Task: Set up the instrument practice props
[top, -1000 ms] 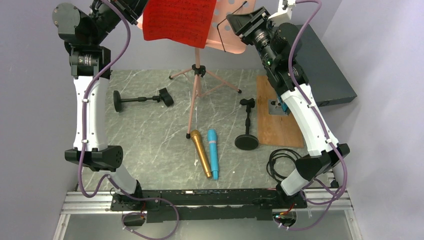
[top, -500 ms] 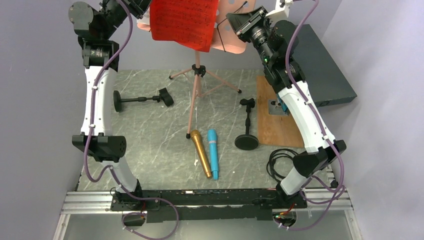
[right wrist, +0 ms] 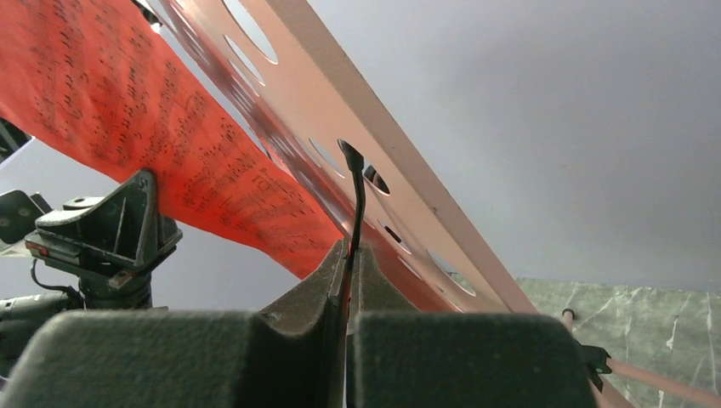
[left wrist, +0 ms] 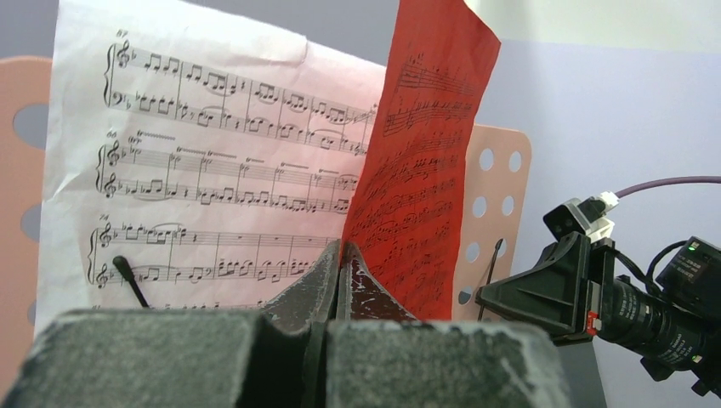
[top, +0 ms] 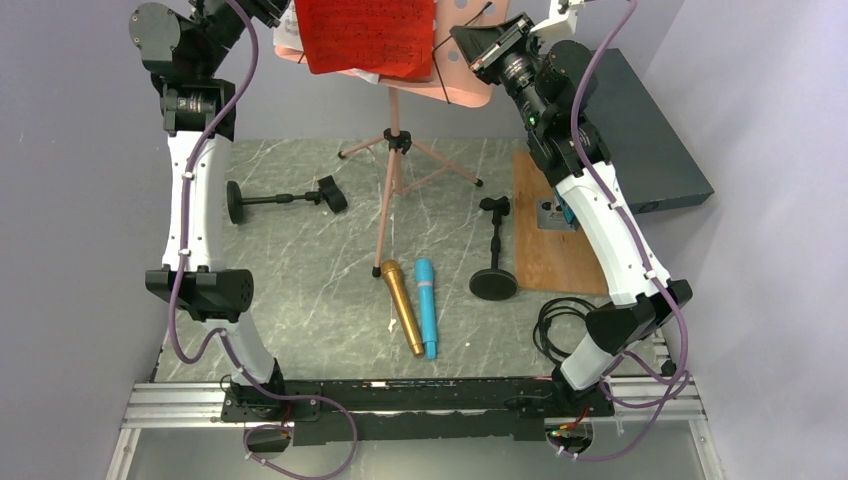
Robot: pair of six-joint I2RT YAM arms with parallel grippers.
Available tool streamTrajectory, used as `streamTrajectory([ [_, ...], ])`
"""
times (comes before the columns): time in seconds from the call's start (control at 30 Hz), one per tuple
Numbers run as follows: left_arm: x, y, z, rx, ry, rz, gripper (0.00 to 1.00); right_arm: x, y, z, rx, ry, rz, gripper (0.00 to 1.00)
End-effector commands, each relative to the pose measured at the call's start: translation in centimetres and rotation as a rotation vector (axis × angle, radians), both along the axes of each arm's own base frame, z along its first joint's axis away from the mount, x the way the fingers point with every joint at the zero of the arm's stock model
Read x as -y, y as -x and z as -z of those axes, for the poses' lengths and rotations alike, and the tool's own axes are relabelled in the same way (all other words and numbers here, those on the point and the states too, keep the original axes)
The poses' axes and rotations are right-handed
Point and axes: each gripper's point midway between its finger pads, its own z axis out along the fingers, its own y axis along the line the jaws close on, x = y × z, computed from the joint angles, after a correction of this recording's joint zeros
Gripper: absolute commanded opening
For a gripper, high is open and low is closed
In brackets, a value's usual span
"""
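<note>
The pink music desk (top: 462, 82) stands on its tripod legs (top: 397, 150) at the back. A white page (left wrist: 195, 170) rests on it. My left gripper (left wrist: 340, 253) is shut on the left edge of the red page (left wrist: 425, 161), holding it over the white one; in the top view it (top: 288, 18) is at the red page's (top: 365, 35) left. My right gripper (right wrist: 350, 252) is shut on the desk's thin black wire page holder (right wrist: 355, 183), beside the pink desk (right wrist: 400, 161). The gold microphone (top: 400, 307) and blue microphone (top: 427, 307) lie side by side. Two black round-based poles (top: 280, 200) (top: 493, 262) are on the table.
A dark-teal box (top: 650, 140) sits at the back right. A wooden board (top: 555, 230) lies beside the right pole. A coiled black cable (top: 562, 325) lies near the right arm's base. A metal rail (top: 420, 400) runs along the near edge.
My left arm has swung right and carried the red page from a tilt to sit squarer over the desk. The right arm has barely moved.
</note>
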Motion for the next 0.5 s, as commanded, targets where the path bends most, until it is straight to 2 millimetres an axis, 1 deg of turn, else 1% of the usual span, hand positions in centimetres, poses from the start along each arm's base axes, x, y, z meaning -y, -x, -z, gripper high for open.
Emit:
streamTrajectory([
  [0.0, 0.1, 1.7, -2.0, 0.097, 0.004, 0.007, 0.00, 0.0, 1.9, -3.5, 0.149, -0.002, -0.030, 0.00],
  [0.2, 1.3, 1.9, -1.8, 0.112, -0.012, 0.051, 0.00, -0.3, 2.7, -4.1, 0.215, 0.031, -0.058, 0.00],
  [0.37, 2.6, 2.1, -1.4, 0.107, -0.018, 0.093, 0.00, -0.4, 3.2, -4.2, 0.256, 0.063, -0.067, 0.00],
  [0.47, 3.2, 1.9, -1.1, 0.099, -0.011, 0.093, 0.00, -0.6, 3.6, -4.2, 0.276, 0.077, -0.080, 0.00],
])
